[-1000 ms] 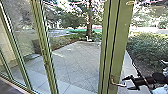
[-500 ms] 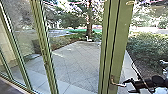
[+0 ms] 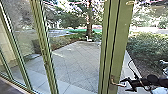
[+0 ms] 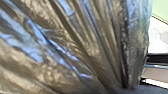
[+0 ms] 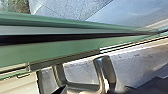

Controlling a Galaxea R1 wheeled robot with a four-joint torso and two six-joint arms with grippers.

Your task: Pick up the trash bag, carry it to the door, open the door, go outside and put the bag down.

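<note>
At the right of the head view my right gripper stands open at the free end of the silver door handle, its dark fingers apart. The handle sits low on the green door frame. In the right wrist view the handle appears as a bent metal lever beside the green frame edge; whether it touches the gripper I cannot tell. The shiny dark trash bag shows large in the left wrist view, its folds drawn together where my left gripper holds it.
Glass panels with green posts stand at the left. Beyond the glass lie a paved yard, a tree and a small white object. Bushes grow on the right.
My right gripper has moved left and slightly down, closer around the handle's end. The cable on the right arm has shifted. The head camera's outlook has stayed the same.
</note>
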